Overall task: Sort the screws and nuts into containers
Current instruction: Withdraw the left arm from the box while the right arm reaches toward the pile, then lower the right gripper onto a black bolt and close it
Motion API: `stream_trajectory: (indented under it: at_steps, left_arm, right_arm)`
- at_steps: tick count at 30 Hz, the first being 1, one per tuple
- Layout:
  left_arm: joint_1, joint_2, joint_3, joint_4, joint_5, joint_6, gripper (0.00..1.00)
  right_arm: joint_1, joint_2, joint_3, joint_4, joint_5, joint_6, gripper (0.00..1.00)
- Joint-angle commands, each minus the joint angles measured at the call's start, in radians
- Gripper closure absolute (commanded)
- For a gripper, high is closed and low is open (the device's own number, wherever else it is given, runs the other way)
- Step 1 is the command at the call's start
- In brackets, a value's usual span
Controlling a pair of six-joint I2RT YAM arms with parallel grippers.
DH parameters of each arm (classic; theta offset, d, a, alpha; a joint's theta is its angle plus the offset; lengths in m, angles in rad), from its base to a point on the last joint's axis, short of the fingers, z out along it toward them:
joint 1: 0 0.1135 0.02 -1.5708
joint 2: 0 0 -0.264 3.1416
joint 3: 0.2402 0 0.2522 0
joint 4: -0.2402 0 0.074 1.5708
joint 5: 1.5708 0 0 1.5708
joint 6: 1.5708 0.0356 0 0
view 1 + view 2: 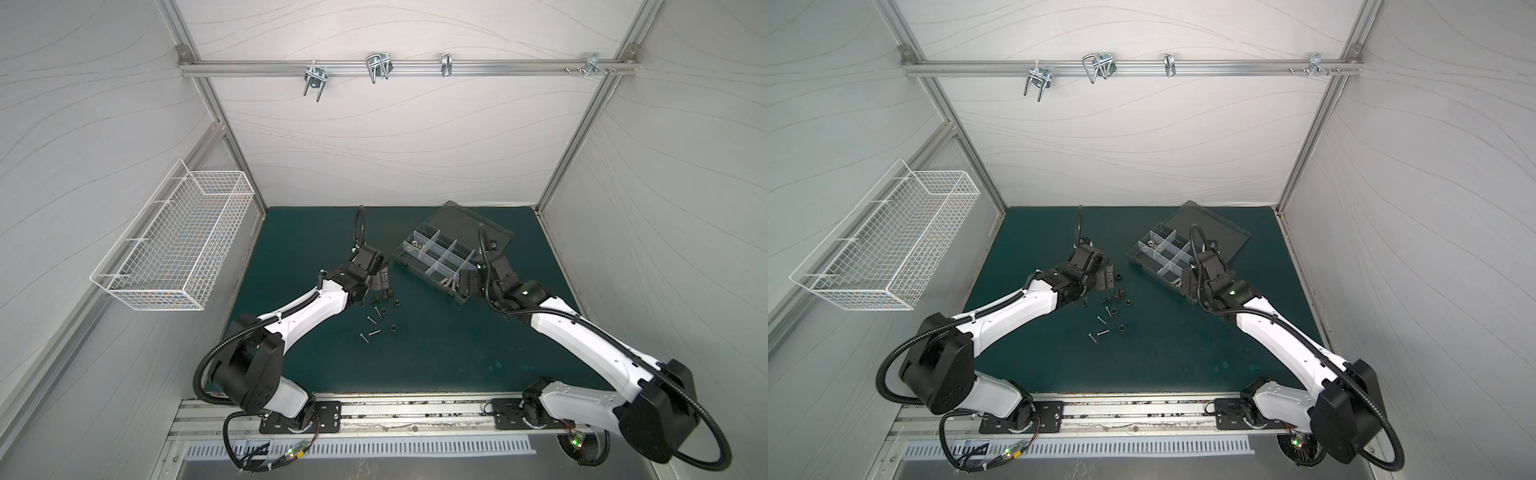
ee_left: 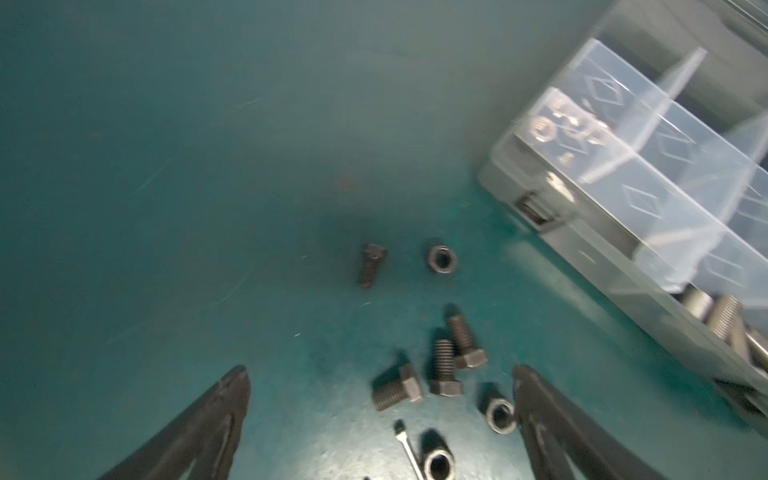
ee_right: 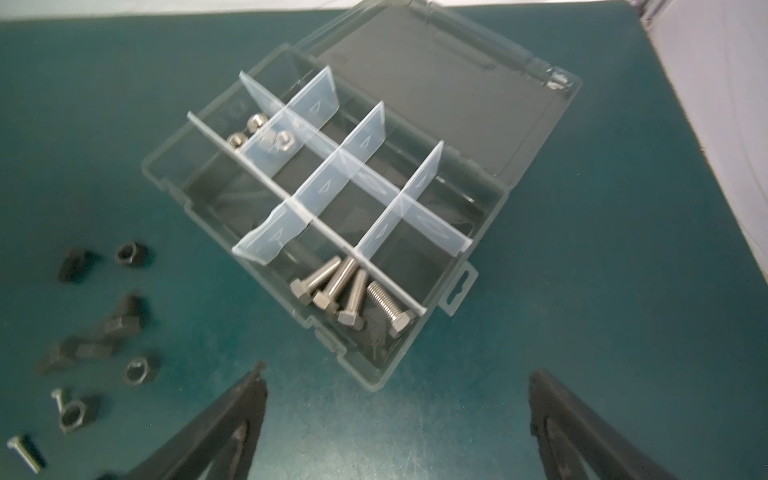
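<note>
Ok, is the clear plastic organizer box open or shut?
Open: its clear hinged lid is folded back beyond the clear plastic organizer box, dividers exposed.

A white wire basket [image 1: 174, 249] hangs on the side wall. Shiny metal hooks [image 1: 378, 66] hang on a rail [image 1: 498, 66] above the green mat [image 1: 436, 353].

In a top view, the mat [image 1: 415, 365] lies bare from 4 round to 7 o'clock of the loose screws [image 1: 374, 332] and nuts [image 1: 392, 328], giving wide passage. At 2 o'clock the organizer box [image 1: 415, 272] blocks the way, its open lid [image 1: 461, 224] behind it. The left gripper [image 1: 384, 289], jaws wide, hangs at 12 o'clock and the left arm [image 1: 307, 311] closes 9 o'clock; the right gripper [image 1: 463, 286] crowds the box's 5 o'clock corner.
</note>
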State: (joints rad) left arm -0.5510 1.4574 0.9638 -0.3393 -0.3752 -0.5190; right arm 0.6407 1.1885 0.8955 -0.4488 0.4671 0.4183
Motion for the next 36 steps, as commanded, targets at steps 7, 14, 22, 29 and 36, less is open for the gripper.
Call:
stream_trajectory:
  at_steps: [7, 14, 22, 29, 36]
  left_arm:
    - [0.000, -0.229, -0.174, -0.002, -0.319, -0.333, 0.01]
    - [0.067, -0.243, -0.161, -0.153, -0.340, -0.508, 0.01]
    - [0.146, -0.229, -0.218, -0.070, -0.301, -0.699, 0.01]
    - [0.146, -0.170, -0.230, 0.022, -0.436, -0.897, 0.01]
    - [0.146, -0.036, -0.158, 0.042, -0.396, -0.958, 0.01]
  right_arm:
    - [0.143, 0.174, 0.097, 0.022, -0.025, -0.055, 0.01]
    - [0.182, 0.346, 0.212, 0.027, -0.147, -0.093, 0.01]
    - [0.192, 0.539, 0.360, 0.004, -0.229, -0.149, 0.01]
    - [0.212, 0.654, 0.445, 0.012, -0.237, -0.196, 0.01]
    - [0.234, 0.735, 0.516, 0.005, -0.238, -0.243, 0.07]
